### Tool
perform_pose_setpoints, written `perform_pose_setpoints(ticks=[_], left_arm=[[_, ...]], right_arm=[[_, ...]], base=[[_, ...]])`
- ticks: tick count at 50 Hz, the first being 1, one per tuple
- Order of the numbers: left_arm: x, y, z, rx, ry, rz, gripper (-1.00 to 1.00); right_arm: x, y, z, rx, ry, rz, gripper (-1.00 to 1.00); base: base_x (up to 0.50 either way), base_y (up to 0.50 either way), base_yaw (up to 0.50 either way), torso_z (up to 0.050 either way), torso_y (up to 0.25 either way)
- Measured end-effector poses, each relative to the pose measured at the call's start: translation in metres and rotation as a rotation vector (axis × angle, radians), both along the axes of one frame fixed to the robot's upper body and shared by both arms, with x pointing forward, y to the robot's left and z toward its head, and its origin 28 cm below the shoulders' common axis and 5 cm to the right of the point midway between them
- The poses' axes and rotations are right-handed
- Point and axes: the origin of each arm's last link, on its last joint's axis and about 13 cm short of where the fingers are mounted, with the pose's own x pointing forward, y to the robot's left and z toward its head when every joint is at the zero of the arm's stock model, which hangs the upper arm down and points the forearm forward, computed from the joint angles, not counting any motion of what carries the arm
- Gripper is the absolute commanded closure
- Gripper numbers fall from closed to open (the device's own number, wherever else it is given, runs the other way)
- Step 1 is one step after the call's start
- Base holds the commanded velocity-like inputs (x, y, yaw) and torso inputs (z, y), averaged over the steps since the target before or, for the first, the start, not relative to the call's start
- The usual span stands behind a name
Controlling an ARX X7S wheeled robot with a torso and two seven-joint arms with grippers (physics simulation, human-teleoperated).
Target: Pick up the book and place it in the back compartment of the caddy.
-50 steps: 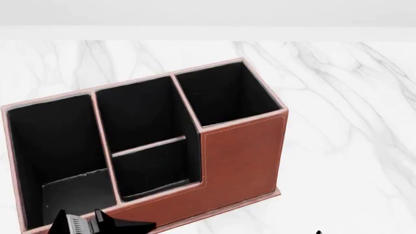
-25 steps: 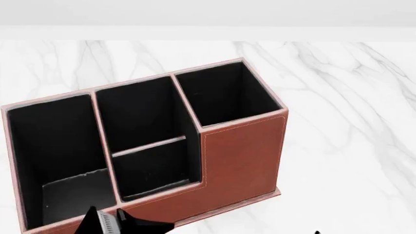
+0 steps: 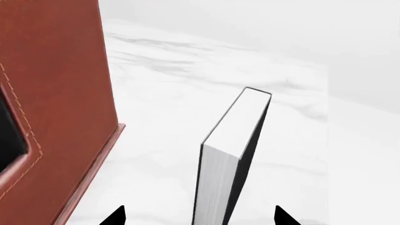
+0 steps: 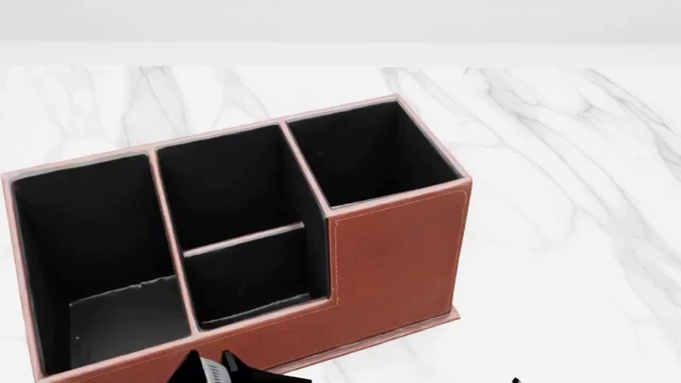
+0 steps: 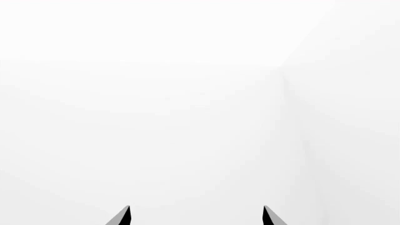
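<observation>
While upright, book ahead of left hand fingertips.

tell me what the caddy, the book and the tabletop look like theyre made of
Caddy: reddish-brown leather-look skin with pale stitching along its rims, matte black lining inside. Book: plain black hard covers around a white block of page edges, likely paper. Tabletop: white with grey veins, looks like polished marble.

One book, one caddy (four cells), two grippers
</observation>
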Motion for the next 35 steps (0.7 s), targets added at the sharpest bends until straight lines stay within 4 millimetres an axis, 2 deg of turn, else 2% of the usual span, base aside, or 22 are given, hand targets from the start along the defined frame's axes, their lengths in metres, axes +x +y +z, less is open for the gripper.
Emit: perform_pose_setpoints(ticks=[35], left_arm=[[0.01, -0.021, -0.009, 0.042, -0.013, -0.013, -1.0]], right_arm=[[0.001, 0.0, -0.001, 0.0, 0.004, 0.003, -1.0]], base=[[0.0, 0.0, 0.0, 0.0, 0.0]])
